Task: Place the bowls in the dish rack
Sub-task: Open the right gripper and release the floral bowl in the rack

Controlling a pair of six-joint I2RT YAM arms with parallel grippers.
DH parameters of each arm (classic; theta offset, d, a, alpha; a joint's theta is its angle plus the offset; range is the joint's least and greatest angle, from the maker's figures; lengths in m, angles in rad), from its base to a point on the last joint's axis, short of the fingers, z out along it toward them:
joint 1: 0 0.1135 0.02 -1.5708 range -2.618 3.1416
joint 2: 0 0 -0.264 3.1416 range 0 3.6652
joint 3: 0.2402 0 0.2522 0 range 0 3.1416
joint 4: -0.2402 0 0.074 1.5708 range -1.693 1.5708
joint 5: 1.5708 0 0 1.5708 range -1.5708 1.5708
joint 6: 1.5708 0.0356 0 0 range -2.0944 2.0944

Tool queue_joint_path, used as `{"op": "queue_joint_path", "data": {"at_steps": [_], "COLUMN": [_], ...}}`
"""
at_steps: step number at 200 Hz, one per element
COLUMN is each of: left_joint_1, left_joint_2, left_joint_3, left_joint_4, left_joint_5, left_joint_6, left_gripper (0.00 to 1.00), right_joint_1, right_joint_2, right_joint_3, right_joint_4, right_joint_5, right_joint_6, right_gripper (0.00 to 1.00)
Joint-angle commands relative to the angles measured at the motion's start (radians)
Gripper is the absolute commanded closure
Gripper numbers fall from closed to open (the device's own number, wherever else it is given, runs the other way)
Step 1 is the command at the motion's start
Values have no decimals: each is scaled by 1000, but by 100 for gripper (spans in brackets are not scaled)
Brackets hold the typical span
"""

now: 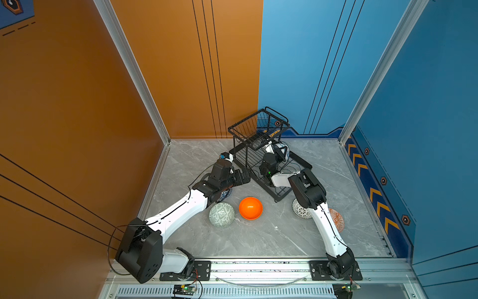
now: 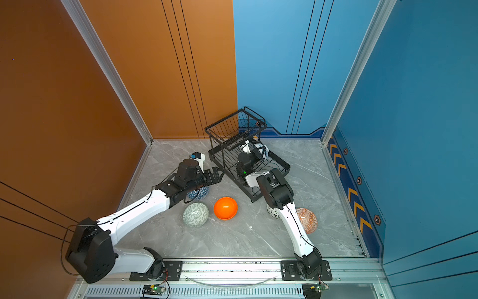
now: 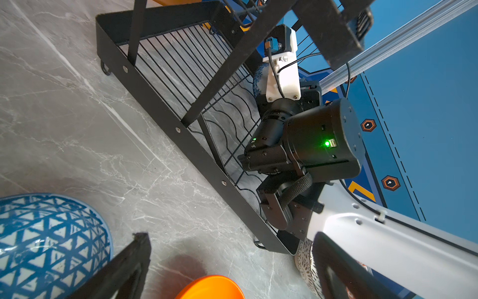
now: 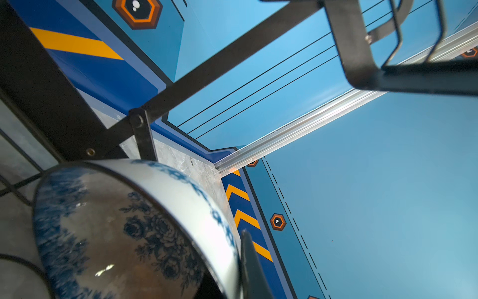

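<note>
**Right fingers closed on the floral bowl inside the rack; left fingers wide open and empty.**

The right gripper (image 1: 281,153) is nearly closed, pinching the wall of the white-blue floral bowl (image 4: 116,233). One finger (image 4: 249,261) lies against the rim. The bowl is tipped on edge over the far end of the dish rack (image 3: 151,99) base, below the raised basket; I cannot tell whether it rests on the wires. The right arm reaches forward over the rack base. The left gripper (image 1: 244,177) holds nothing and hangs just beside the rack's left long rail, arm stretched low above the blue triangle-patterned bowl (image 3: 46,246). The rack sits diagonally near the far edge of the bench (image 1: 258,238). The orange bowl (image 1: 250,208) and pale green bowl (image 1: 221,214) are mid-bench. The lattice bowl (image 1: 300,210) and red-orange bowl (image 2: 307,220) lie toward the right edge, partly under the right arm.
</note>
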Motion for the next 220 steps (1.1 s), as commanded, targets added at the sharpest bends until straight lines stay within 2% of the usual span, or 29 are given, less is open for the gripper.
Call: {"op": "queue_joint_path", "data": {"at_steps": [1,68,95,143,168,196,220], "left_joint_1": [3,11,12,12,12,9,6], "left_joint_2": [-6,8,13,1,-7,-10,-15], "left_joint_3": [19,26,26,20,15,15,16], "left_joint_4": [-21,-22,-19,-18,-19,-18,-18], "left_joint_5": [-5,-4,-1,-4,-7,-8,-13], "left_joint_6": [22,25,25,25,22,23,23], "left_gripper": [2,2,2,2,2,2,2], "right_joint_1": [19,26,25,26,24,25,25], "right_joint_2": [16,26,5,-42,-87,-121,-147], "right_joint_3": [18,39,33,16,-14,-48,-70], "right_joint_4": [-128,-280,-411,-540,-617,-642,-659], "right_joint_5": [-1,-22,-30,-42,-57,-61,-63], "right_joint_6": [91,184,291,403,490,528,560], "right_gripper": [100,100,100,100,93,82,79]}}
